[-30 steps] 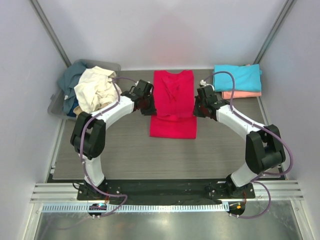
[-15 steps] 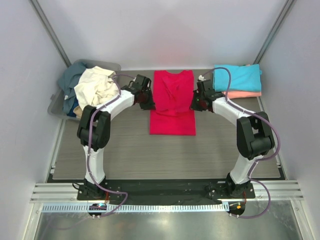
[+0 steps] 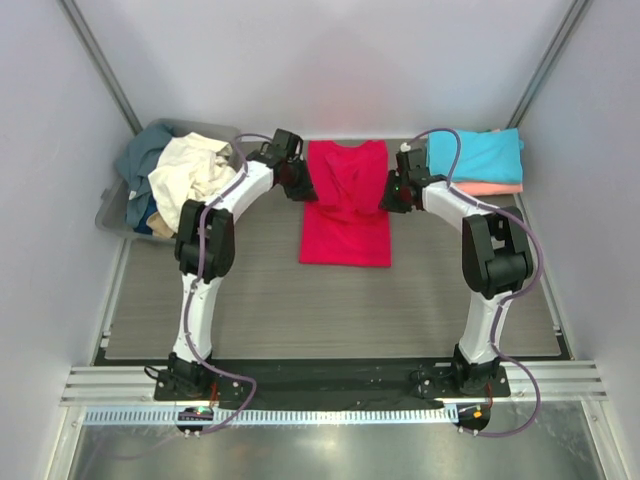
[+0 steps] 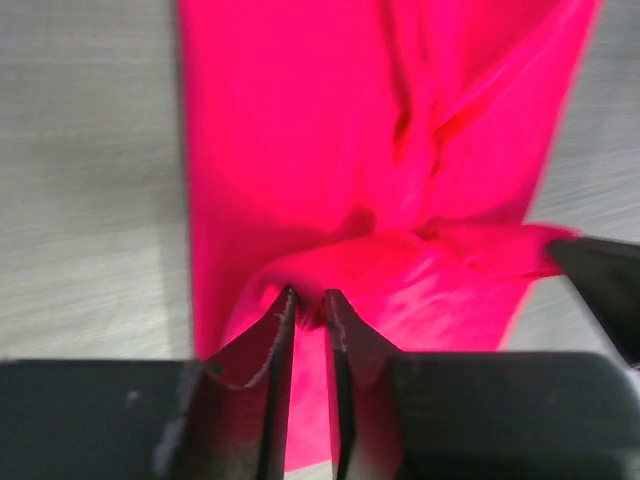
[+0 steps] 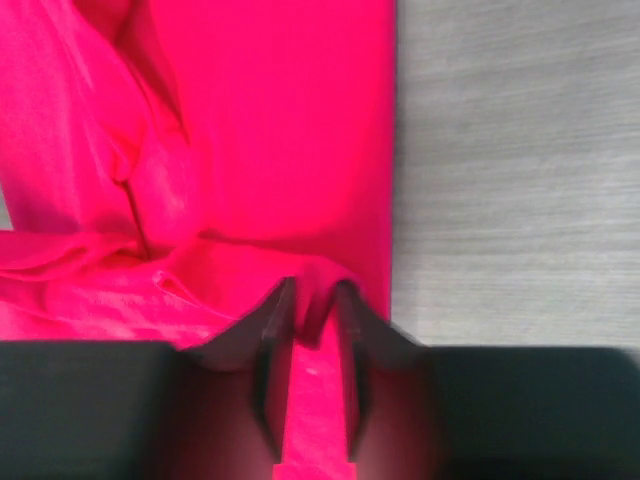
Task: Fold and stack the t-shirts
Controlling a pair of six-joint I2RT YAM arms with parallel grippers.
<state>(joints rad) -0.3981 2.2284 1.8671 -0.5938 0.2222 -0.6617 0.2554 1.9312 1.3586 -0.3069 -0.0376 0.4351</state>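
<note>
The crimson red t-shirt [image 3: 345, 205] lies lengthwise in the middle of the table, its near edge lifted and carried over its far half. My left gripper [image 3: 300, 190] is just opening at the shirt's left edge; the left wrist view shows cloth [image 4: 400, 180] still between the fingertips [image 4: 283, 305]. My right gripper [image 3: 392, 196] is opening at the right edge, with cloth [image 5: 280, 150] still between its fingertips [image 5: 345, 297]. Folded turquoise [image 3: 480, 155] and salmon pink [image 3: 485, 188] shirts are stacked at the back right. Cream [image 3: 190, 175] and slate blue [image 3: 145, 150] shirts lie in the tub.
A grey plastic tub [image 3: 112, 210] stands at the back left against the left wall. White walls close in the table on the left, back and right. The right wrist view shows bare grey tabletop [image 5: 510, 170] right of the red shirt.
Both grippers have moved away from me along the red shirt's sides, carrying its near edge with them. The shirt's visible near part is longer now.
</note>
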